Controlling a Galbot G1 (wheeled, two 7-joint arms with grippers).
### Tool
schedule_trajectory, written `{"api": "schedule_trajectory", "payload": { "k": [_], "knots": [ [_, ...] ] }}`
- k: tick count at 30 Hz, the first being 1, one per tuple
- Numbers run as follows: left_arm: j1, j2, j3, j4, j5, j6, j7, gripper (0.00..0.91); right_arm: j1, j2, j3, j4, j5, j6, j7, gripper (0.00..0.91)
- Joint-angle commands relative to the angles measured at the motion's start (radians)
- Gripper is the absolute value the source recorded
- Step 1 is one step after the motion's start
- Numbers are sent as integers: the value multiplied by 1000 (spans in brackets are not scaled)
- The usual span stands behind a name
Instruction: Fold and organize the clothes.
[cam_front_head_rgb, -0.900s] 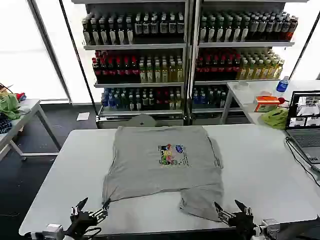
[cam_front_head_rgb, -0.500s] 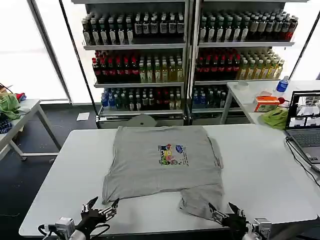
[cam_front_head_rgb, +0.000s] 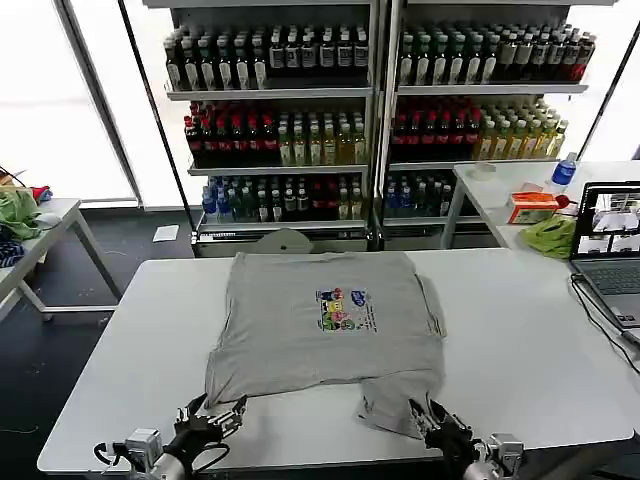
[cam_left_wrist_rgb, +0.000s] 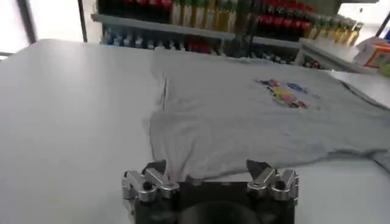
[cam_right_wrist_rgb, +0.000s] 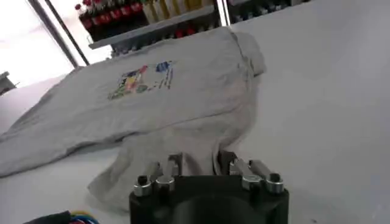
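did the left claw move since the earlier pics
Yes. The left claw has shifted rightward along the table's near edge, toward the shirt's near left corner.

Both pincers, left (cam_front_head_rgb: 212, 413) & right (cam_front_head_rgb: 428, 416), moved inward to shirt (cam_front_head_rgb: 320, 325) hem.

Head high; wrists low, shirt (cam_front_head_rgb: 325, 325) shared.

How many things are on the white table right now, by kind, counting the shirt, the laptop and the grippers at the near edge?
Shirt: 1, light grey, lying flat.
Laptop: 1, at the table's right edge.
Grippers: 2, the left gripper open at the shirt's near left corner, the right gripper shut at its near right corner.
Total: 4.
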Motion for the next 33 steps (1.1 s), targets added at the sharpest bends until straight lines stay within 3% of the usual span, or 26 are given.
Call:
{"api": "schedule_trajectory", "payload": {
  "k": [1,16,30,33],
  "knots": [
    [-20,-9,13,39,-19,-7,5,856,8,1,-15,-6,1,2,-1,0],
    [-4,22,-49,65,-53,-50,8,897,-7,-4,6,0,-10,13,-18,0],
    [8,38,-85,25,-103,-80,4,897,-18,-2,16,1,-22,13,-24,0],
    [3,44,-81,67,-98,-78,5,856,-19,-7,24,6,-18,13,-24,0]
  ]
}}
